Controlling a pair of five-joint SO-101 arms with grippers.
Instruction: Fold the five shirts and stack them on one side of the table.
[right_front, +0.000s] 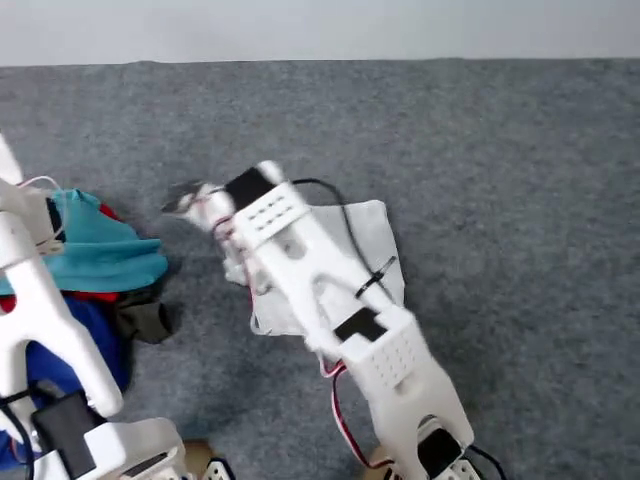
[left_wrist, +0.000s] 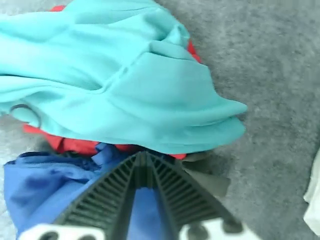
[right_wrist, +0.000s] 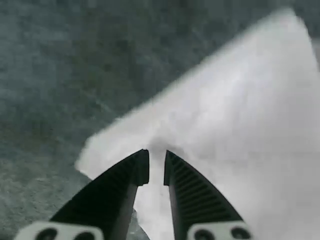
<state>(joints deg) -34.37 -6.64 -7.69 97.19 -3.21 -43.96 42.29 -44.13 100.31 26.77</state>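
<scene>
Pincer of right arm nearly closed just above white shirt, left pincer closed above shirt pile

The grey, carpet-like worktop carries a white shirt near its middle. Well apart, at the high view's left edge, lies a heap: blue shirt and dark shirt lowest, teal shirt on top.

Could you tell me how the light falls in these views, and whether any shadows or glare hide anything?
High view: soft, even light, faint shadow along the edge of the white shirt. Left wrist view: the teal shirt shades the dark cloth under its edge. Right wrist view: the white shirt is bright and nearly featureless around the right tool; no glare.
</scene>
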